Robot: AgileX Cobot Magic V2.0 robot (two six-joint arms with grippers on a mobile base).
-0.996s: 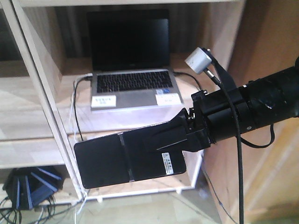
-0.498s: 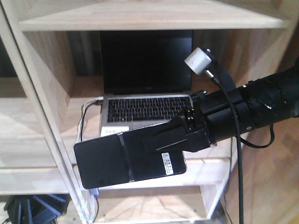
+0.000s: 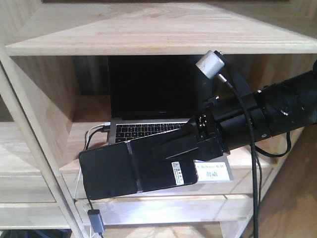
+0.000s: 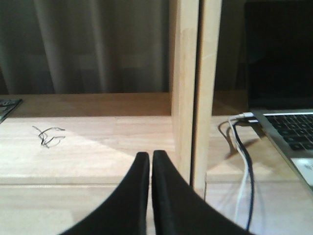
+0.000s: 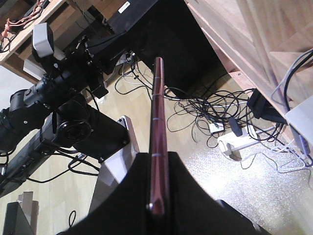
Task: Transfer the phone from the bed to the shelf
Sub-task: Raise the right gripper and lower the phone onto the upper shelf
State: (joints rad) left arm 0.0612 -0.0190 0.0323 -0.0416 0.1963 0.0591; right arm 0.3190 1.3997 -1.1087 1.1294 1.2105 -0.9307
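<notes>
The pale wooden shelf carries 1 open laptop. Just in front of it, the right hand grasps 1 black phone in mid-air. The left hand is clenched.

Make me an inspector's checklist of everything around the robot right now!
Surface: pale wooden shelf, several compartments.
Job's things: phone held upright in front of the shelf, not yet on it; bed not in view.
Clutter: open laptop with a white label in one compartment; small wire scrap on the neighbouring board.
Grippers: right gripper shut on the phone; left gripper shut, holding nothing.
Cables: white and dark cables at the laptop's left side; tangle of cables on the floor.
Surroundings: grey curtain behind the shelf.
</notes>
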